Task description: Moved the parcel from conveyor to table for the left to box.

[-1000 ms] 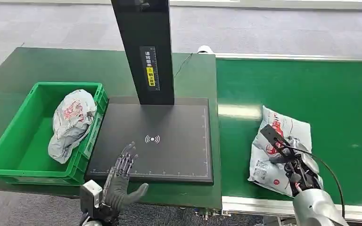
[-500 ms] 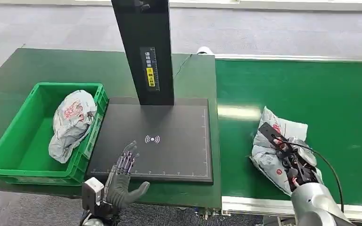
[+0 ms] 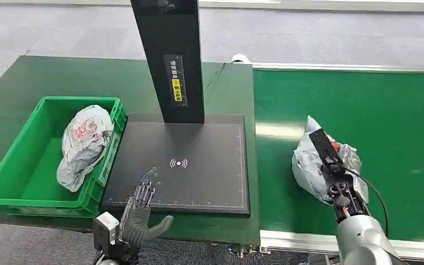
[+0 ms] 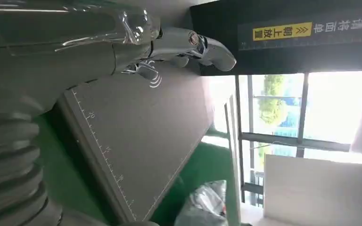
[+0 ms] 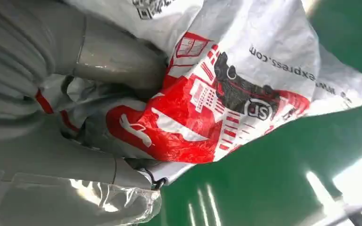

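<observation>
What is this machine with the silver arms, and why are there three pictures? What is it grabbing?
It is a robot shaped a bit like a person. One picture looks down from its head; the other two come from small cameras at its wrists. Its right hand grips a crumpled grey plastic parcel bag with red printing on the green conveyor belt. Its left hand waits with fingers spread, holding nothing, at the near edge of a flat black scanner pad on the dark green table. A green plastic crate beside the pad holds another grey bag.

Glossy crinkled plastic parcel (image 3: 309, 165)
</observation>
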`<move>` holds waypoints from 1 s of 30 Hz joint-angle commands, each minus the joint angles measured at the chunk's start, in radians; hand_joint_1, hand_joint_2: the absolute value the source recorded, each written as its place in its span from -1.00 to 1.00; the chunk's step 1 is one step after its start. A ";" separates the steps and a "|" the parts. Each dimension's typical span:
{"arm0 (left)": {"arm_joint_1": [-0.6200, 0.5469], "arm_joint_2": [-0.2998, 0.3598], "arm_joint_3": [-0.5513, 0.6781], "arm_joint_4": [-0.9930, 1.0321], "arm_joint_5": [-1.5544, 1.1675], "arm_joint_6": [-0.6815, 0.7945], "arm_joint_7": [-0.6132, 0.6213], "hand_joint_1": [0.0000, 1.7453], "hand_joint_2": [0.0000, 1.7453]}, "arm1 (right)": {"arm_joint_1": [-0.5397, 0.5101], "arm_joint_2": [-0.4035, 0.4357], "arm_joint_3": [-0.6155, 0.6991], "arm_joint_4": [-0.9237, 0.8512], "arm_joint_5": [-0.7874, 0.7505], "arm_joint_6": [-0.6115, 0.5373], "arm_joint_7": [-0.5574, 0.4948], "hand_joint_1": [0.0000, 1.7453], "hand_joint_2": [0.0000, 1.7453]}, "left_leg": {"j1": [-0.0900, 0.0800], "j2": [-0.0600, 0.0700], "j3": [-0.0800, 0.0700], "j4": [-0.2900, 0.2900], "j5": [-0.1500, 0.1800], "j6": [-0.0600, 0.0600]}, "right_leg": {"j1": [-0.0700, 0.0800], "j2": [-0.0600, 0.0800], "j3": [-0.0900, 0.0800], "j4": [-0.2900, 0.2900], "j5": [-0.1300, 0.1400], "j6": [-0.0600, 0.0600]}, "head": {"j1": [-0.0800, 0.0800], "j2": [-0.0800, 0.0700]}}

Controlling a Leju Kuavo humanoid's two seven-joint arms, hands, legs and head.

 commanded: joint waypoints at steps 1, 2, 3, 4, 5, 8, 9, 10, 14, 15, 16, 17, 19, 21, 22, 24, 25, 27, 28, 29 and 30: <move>-0.017 0.016 -0.009 0.077 -0.002 0.020 -0.016 -1.00 1.00 | -0.065 0.009 -0.210 -0.023 -0.192 -0.038 -0.194 1.00 1.00 | -0.001 0.002 -0.001 -0.001 0.000 0.000 | -0.001 0.000 -0.002 0.001 0.000 -0.001 | 0.000 0.000; -0.018 0.016 -0.009 0.081 0.000 0.023 -0.018 -1.00 1.00 | -0.062 0.013 -0.213 -0.030 -0.203 -0.048 -0.214 1.00 1.00 | -0.001 0.001 -0.001 -0.001 0.000 0.000 | -0.001 0.000 -0.002 0.000 0.000 0.000 | 0.000 0.000; -0.019 0.016 -0.009 0.084 0.001 0.024 -0.019 -1.00 1.00 | -0.060 0.015 -0.214 -0.031 -0.209 -0.051 -0.223 1.00 1.00 | -0.001 0.002 0.000 -0.001 0.000 0.000 | -0.001 0.000 -0.002 0.000 0.000 0.000 | 0.000 0.000; -0.021 0.016 -0.011 0.092 0.003 0.028 -0.022 -1.00 1.00 | -0.057 0.020 -0.220 -0.031 -0.232 -0.062 -0.253 1.00 1.00 | -0.001 0.002 0.000 -0.001 0.001 0.000 | -0.001 0.000 -0.001 0.000 0.001 -0.001 | 0.000 0.000; -0.022 0.017 -0.014 0.096 0.004 0.032 -0.025 -1.00 1.00 | -0.058 0.024 -0.229 -0.030 -0.265 -0.060 -0.286 1.00 1.00 | -0.001 0.002 0.000 -0.001 0.000 0.000 | -0.001 0.001 -0.001 0.000 0.001 -0.001 | 0.000 0.000; -0.026 0.018 -0.019 0.105 0.007 0.041 -0.031 -1.00 1.00 | -0.060 0.031 -0.252 -0.038 -0.371 -0.008 -0.380 1.00 1.00 | -0.001 0.003 0.000 -0.001 0.001 0.000 | -0.001 0.001 -0.002 0.000 0.001 -0.001 | 0.000 0.000; -0.028 0.017 -0.020 0.107 0.007 0.043 -0.032 -1.00 1.00 | -0.062 0.036 -0.259 -0.041 -0.406 0.018 -0.405 1.00 1.00 | -0.001 0.002 0.000 -0.001 0.000 0.000 | -0.001 0.001 -0.002 0.000 0.001 0.000 | 0.000 0.000; -0.028 0.017 -0.020 0.107 0.007 0.043 -0.032 -1.00 1.00 | -0.062 0.036 -0.259 -0.041 -0.406 0.018 -0.405 1.00 1.00 | -0.001 0.002 -0.001 -0.001 0.000 0.000 | -0.001 0.001 -0.002 0.000 0.000 0.000 | 0.000 0.000; -0.037 0.019 -0.019 0.128 0.008 0.052 -0.036 -1.00 1.00 | -0.058 0.093 -0.151 -0.046 -0.417 0.177 -0.479 1.00 1.00 | -0.001 0.004 0.000 -0.001 0.000 0.000 | -0.001 0.002 -0.002 0.000 0.001 -0.001 | 0.000 0.000; -0.037 0.019 -0.019 0.130 0.008 0.052 -0.037 -1.00 1.00 | -0.056 0.100 -0.144 -0.047 -0.418 0.180 -0.482 1.00 1.00 | -0.001 0.005 0.000 -0.001 0.000 0.000 | -0.001 0.004 -0.002 0.000 0.001 -0.001 | 0.000 0.000; -0.039 0.020 -0.018 0.136 0.008 0.053 -0.038 -1.00 1.00 | -0.052 0.122 -0.121 -0.046 -0.413 0.203 -0.501 1.00 1.00 | -0.001 0.006 0.000 -0.001 0.000 0.000 | -0.001 0.004 -0.003 0.000 0.001 -0.001 | 0.000 0.000; -0.040 0.021 -0.018 0.141 0.007 0.053 -0.040 -1.00 1.00 | -0.046 0.143 -0.089 -0.044 -0.400 0.224 -0.517 1.00 1.00 | -0.001 0.006 0.000 -0.001 0.000 0.000 | -0.001 0.004 -0.002 0.000 0.001 -0.001 | 0.000 0.000; -0.044 0.023 -0.017 0.150 0.005 0.054 -0.045 -1.00 1.00 | -0.031 0.185 -0.036 -0.063 -0.399 0.254 -0.524 1.00 1.00 | -0.001 0.006 0.000 -0.001 0.000 0.000 | 0.000 0.005 -0.003 0.000 0.001 -0.001 | 0.000 0.000; -0.049 0.025 -0.014 0.154 0.004 0.054 -0.049 -1.00 1.00 | -0.007 0.227 0.052 -0.095 -0.406 0.287 -0.524 1.00 1.00 | 0.000 0.007 0.001 -0.002 0.000 0.000 | 0.000 0.005 -0.002 0.000 0.001 -0.001 | 0.000 0.000; -0.050 0.025 -0.013 0.154 0.004 0.054 -0.049 -1.00 1.00 | -0.008 0.236 0.068 -0.086 -0.409 0.287 -0.524 1.00 1.00 | 0.000 0.007 0.000 -0.001 0.000 0.000 | 0.000 0.004 -0.003 0.000 0.001 -0.001 | 0.000 0.000; -0.054 0.027 -0.010 0.155 0.001 0.053 -0.051 -1.00 1.00 | 0.004 0.260 0.162 -0.089 -0.412 0.344 -0.524 1.00 1.00 | 0.000 0.006 0.000 -0.001 0.000 0.000 | 0.001 0.003 -0.003 0.000 0.001 -0.001 | 0.000 0.000; -0.054 0.028 -0.010 0.155 0.001 0.053 -0.052 -1.00 1.00 | 0.007 0.264 0.167 -0.089 -0.413 0.341 -0.524 1.00 1.00 | 0.001 0.005 -0.001 -0.001 0.000 0.000 | 0.001 0.003 -0.003 0.000 0.001 -0.001 | 0.000 0.000; -0.055 0.027 -0.003 0.152 -0.001 0.048 -0.054 -1.00 1.00 | 0.053 0.288 0.307 -0.164 -0.480 0.422 -0.524 1.00 1.00 | 0.000 0.006 0.000 -0.001 0.000 0.000 | 0.001 0.003 -0.003 0.000 0.000 -0.001 | 0.000 0.000; -0.055 0.027 -0.002 0.151 -0.001 0.048 -0.054 -1.00 1.00 | 0.056 0.299 0.316 -0.161 -0.482 0.407 -0.524 1.00 1.00 | 0.001 0.004 -0.001 -0.001 0.000 0.000 | 0.001 0.002 -0.003 0.000 0.000 -0.001 | 0.000 0.000; -0.054 0.026 0.001 0.148 -0.002 0.045 -0.055 -1.00 1.00 | 0.068 0.295 0.379 -0.183 -0.526 0.416 -0.524 1.00 1.00 | 0.000 0.005 -0.001 -0.001 0.000 0.000 | 0.001 0.002 -0.003 0.000 0.000 -0.001 | 0.000 0.000; -0.052 0.025 0.004 0.144 -0.005 0.043 -0.054 -1.00 1.00 | 0.100 0.289 0.503 -0.258 -0.618 0.424 -0.524 1.00 1.00 | 0.001 0.005 -0.001 -0.001 0.000 0.000 | 0.001 0.002 -0.003 0.000 0.000 -0.001 | 0.000 0.000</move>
